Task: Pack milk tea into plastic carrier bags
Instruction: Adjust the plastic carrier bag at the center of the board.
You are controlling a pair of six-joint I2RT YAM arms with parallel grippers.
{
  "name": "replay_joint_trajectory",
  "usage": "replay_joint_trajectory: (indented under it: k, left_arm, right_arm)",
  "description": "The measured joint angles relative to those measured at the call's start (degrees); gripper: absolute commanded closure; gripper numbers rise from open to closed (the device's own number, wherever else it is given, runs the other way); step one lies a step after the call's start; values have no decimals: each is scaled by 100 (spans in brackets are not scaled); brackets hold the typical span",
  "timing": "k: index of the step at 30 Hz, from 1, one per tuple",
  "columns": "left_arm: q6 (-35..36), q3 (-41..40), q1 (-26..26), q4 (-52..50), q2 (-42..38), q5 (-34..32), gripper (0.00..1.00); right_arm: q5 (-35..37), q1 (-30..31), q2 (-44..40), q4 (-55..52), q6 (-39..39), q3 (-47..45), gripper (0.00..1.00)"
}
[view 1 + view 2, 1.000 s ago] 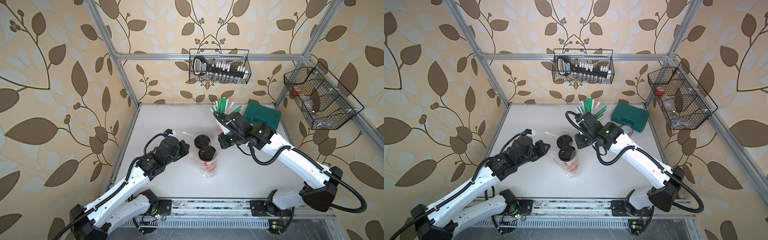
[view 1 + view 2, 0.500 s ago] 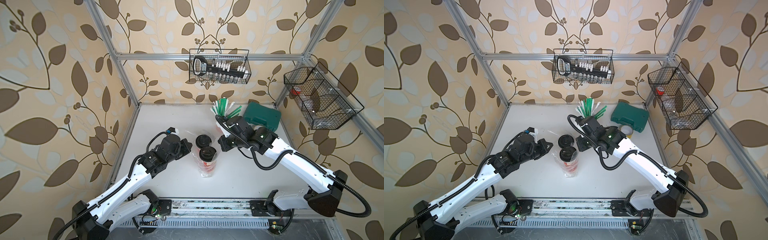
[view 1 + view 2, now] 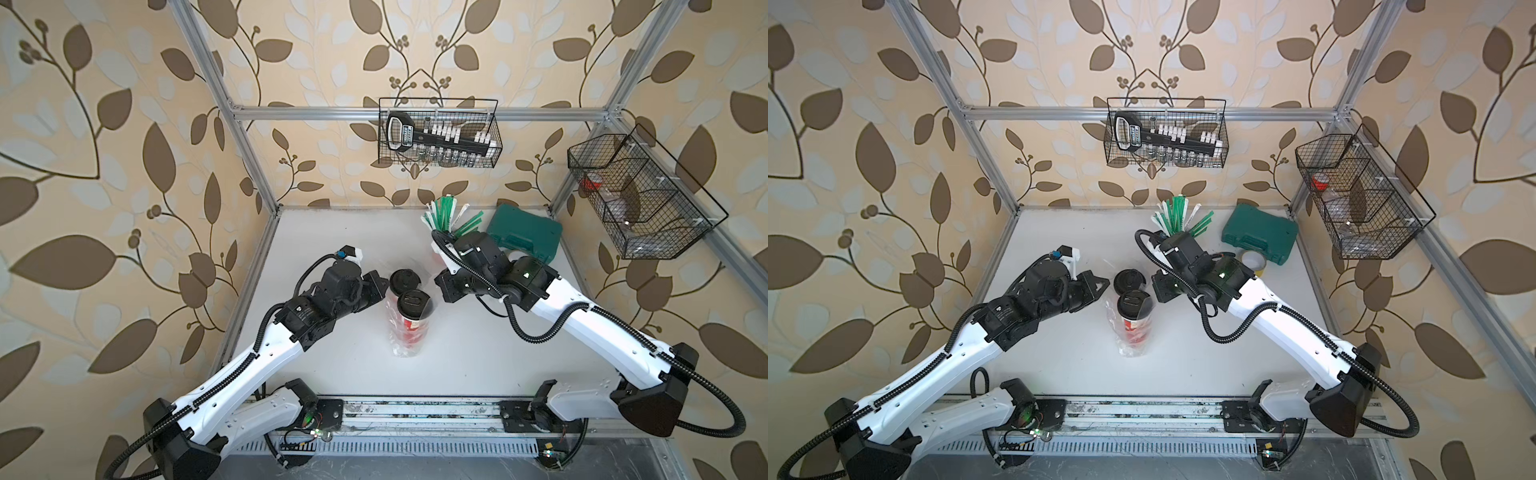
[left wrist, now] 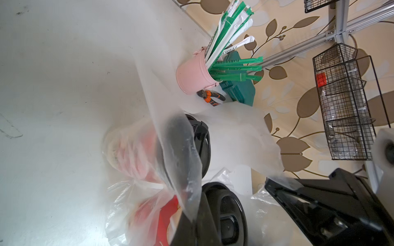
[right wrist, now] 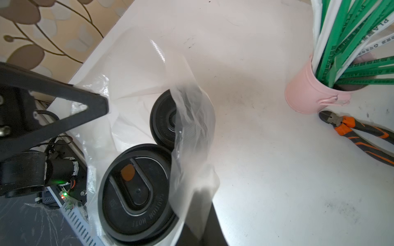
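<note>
centrally on the white table, two red milk tea cups with black lids stand upright, side by side, inside a clear plastic bag. both top views show an arm at either side of it, fingertips hard to read. only the wrist views settle the grip: the left gripper and the right gripper are each pressed together on the bag's top film, at opposite sides. they also show orange-handled pliers beside the pink straw cup, hidden from above.

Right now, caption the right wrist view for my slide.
Two lidded milk tea cups in the clear plastic bag; pink straw cup and pliers nearby.
</note>
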Motion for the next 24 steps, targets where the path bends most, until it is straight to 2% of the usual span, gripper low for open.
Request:
replay_joint_trajectory:
  k: [8,14,16,19,22,24]
  left_arm:
    - [22,-409,0,-37,-2,-101,100]
    - [44,-417,0,-33,46,-136,100]
    - [74,-407,0,-87,98,-140,95]
    - [103,-293,0,-365,160,-162,96]
    - [136,-195,0,-448,155,-181,87]
    - [177,-160,0,-470,149,-190,74]
  right_arm:
    - [-4,0,-76,223,-87,-278,100]
    - [-199,0,-125,448,-103,-728,100]
    - [-240,0,-127,472,-103,-774,100]
    - [-275,0,-146,514,-103,-778,100]
    - [-321,0,-170,555,-103,-778,100]
    - [-350,0,-192,586,-98,-778,100]
